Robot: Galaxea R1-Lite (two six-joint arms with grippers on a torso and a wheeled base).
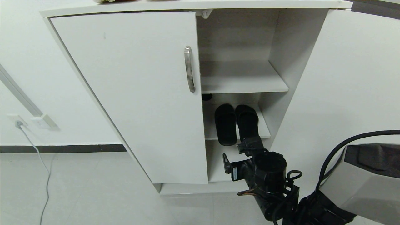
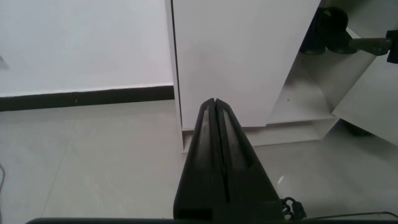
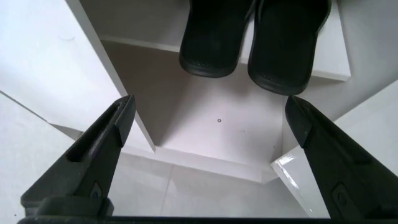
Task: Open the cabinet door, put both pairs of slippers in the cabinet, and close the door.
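Currently: one pair of black slippers (image 1: 236, 124), side by side on lower shelf (image 1: 209, 131) of white cabinet (image 1: 125, 93); right gripper (image 3: 210, 104) spread wide, left gripper (image 2: 214, 102) clenched, empty.

No text, numeral, label or sign can be read in any view. The closed left cabinet door (image 1: 131, 93), the pair of black slippers (image 1: 236, 123) to its right and the wall socket (image 1: 17, 120) at the far left show plain faces without legible marking.
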